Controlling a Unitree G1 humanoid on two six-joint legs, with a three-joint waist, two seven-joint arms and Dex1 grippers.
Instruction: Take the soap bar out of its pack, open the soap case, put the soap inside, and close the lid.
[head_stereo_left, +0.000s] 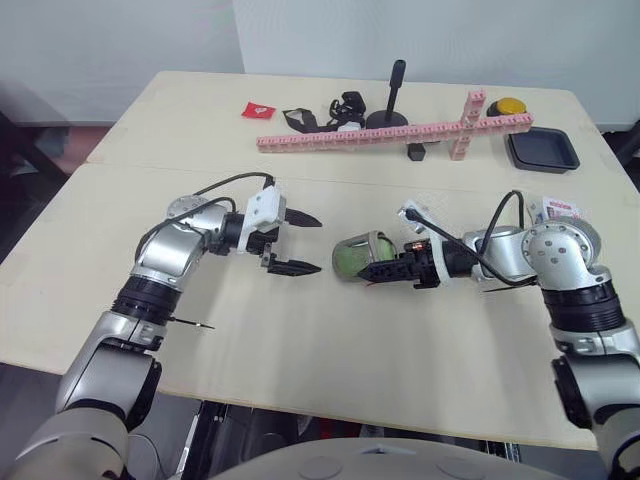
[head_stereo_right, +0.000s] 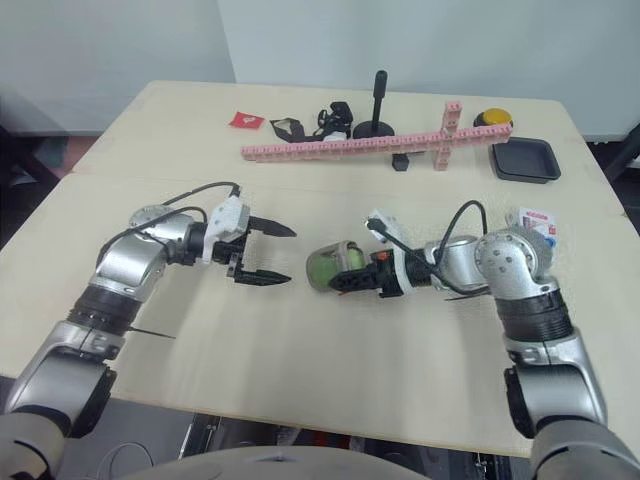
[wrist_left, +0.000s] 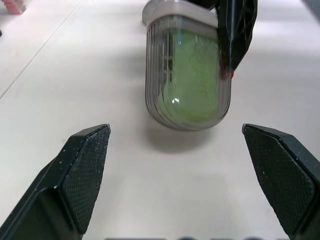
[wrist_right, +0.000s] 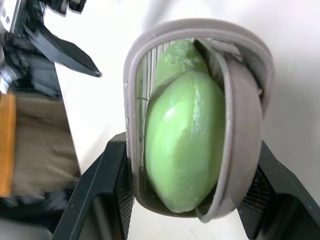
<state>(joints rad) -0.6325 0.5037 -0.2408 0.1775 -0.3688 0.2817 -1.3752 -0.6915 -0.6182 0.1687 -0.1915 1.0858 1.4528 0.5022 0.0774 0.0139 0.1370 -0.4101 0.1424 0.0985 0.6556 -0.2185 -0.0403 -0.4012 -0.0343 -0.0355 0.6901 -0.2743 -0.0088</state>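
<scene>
Our right tool (head_stereo_left: 372, 268) is clamped on the soap case (head_stereo_left: 358, 256), pinching its two narrow sides. The case lies on its side, low over the middle of the desk (head_stereo_left: 330, 350). We cannot tell if it touches the desk. The green soap (wrist_right: 182, 140) is inside it.

The long way of the case runs across the desk, from our right arm toward our left arm. Its round end points at our left tool (head_stereo_left: 318, 244). The other end sits between the right tool's fingers.

Our left tool holds nothing, and its two fingers are spread wide. It sits near the case on our left side, with a gap between them, and it points straight at the round end. In the left wrist view the case lines up right between the two fingers.

The grey lid (wrist_right: 240, 135) looks crooked against the rim, so we think it is not snapped shut yet. The left tool is the free one and the nearest, so it may have to push straight along that long line.
</scene>
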